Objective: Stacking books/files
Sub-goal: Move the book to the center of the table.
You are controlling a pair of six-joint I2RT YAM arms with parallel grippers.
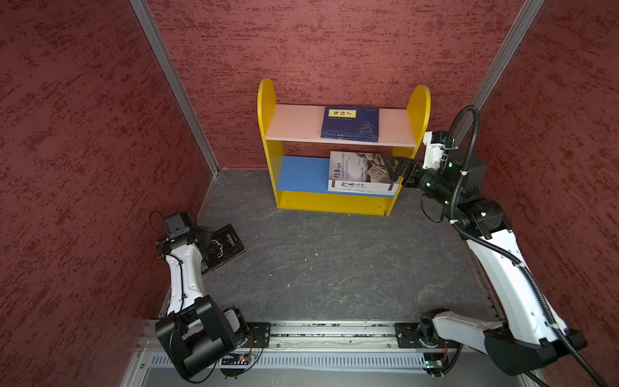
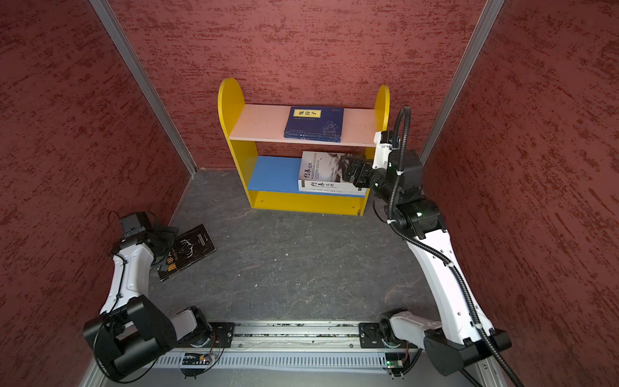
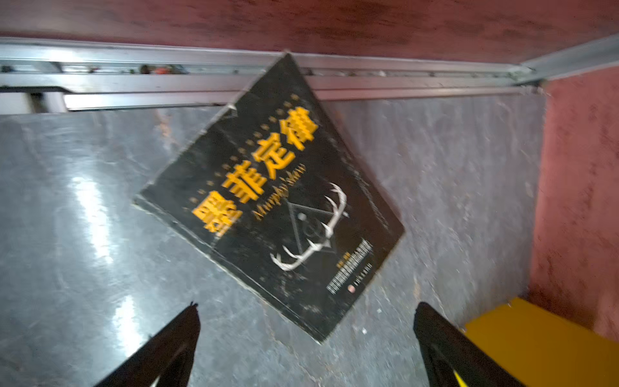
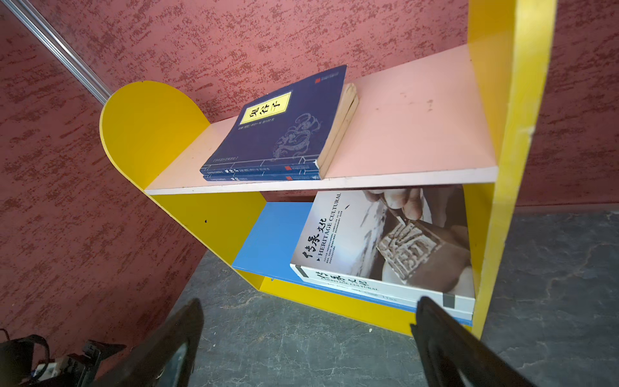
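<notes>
Left gripper (image 3: 306,306): we see jaws spread wide, holding nothing | right gripper (image 4: 310,301): likewise | black book (image 2: 196,246): flat, long axis near-left to far-right

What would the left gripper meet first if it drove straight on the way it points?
Likely the black book, flat on the table ahead of the left gripper; depth unclear.
</notes>
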